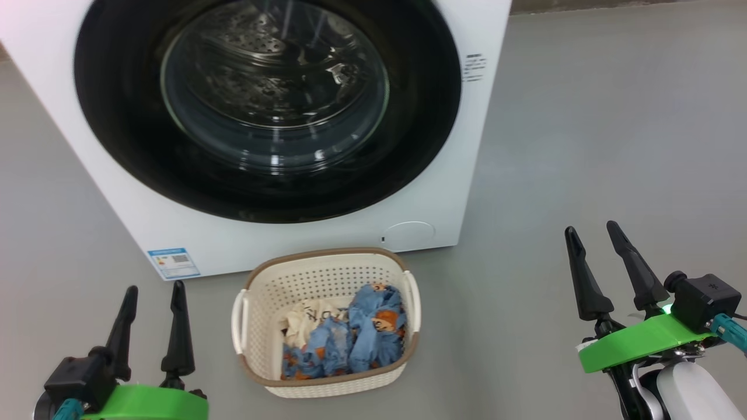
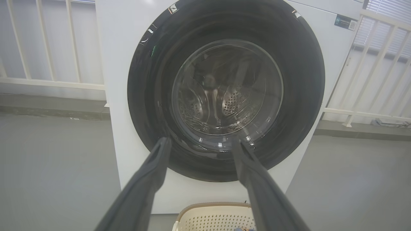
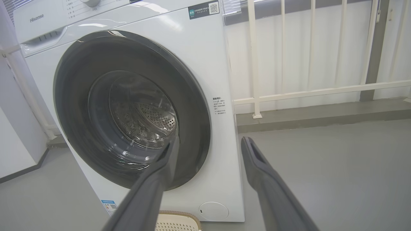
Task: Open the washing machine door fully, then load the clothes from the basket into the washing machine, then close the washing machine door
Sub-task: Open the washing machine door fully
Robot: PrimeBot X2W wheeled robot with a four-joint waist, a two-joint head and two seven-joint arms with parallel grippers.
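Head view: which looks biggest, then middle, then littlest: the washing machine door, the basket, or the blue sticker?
1. washing machine door, by far the biggest
2. basket
3. blue sticker, the littlest

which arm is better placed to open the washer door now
Left, probably: the left pincer points squarely at the washing machine door, open and empty; the right pincer sits beyond the washing machine's right edge. Handle side unclear.

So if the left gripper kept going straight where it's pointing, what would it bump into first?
Probably the washing machine door, near the bottom of its glass window. The open left gripper points there, above the basket. Depth is hard to judge.
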